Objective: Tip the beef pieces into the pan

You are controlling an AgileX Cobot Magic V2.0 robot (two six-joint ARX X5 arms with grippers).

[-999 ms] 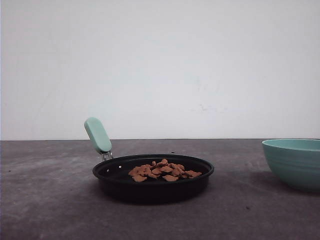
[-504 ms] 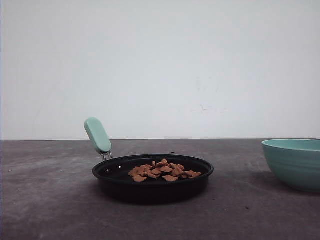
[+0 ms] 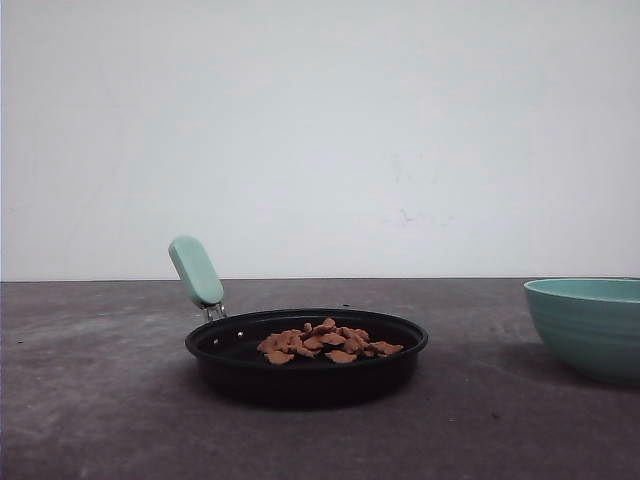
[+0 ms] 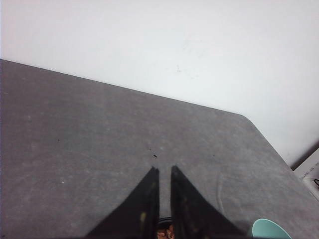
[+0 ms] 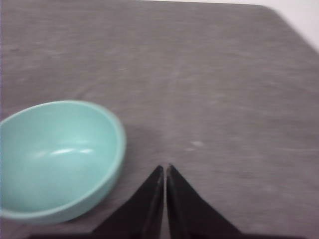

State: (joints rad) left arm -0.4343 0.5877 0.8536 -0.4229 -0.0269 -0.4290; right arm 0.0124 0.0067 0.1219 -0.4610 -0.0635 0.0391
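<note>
A: Quick status, biggest thing first?

B: Table [image 3: 90, 420] is dark grey, w/ everything resting flat on it. Pan [image 3: 306, 372] sits about mid-table, mint handle [image 3: 195, 270] sticking up toward the back-left. Teal bowl [image 3: 588, 325] stands well apart on the right and looks empty from my right wrist cam [image 5: 55, 159].

A: Beef?

B: Beef pieces [image 3: 326, 342] lie in a loose pile inside the pan, roughly centred. I see none on the table. I'd judge the pour as done.

A: Your grippers?

B: My left gripper [image 4: 164, 172] has its fingers nearly together, just a thin gap, nothing between them. My right gripper [image 5: 165, 169] is pinched to a sliver, nothing held either, tips just beside the bowl rim.

A: So what can go wrong now?

B: Mostly my own moves. Right tips are near the bowl, so a careless sideways swing could knock or tip it. Left wrist cam catches a bit of beef at the bottom of its view, but that arm is held well back from the pan; reaching in low could hit the rim or handle and scatter pieces. Otherwise low risk, imo.
</note>
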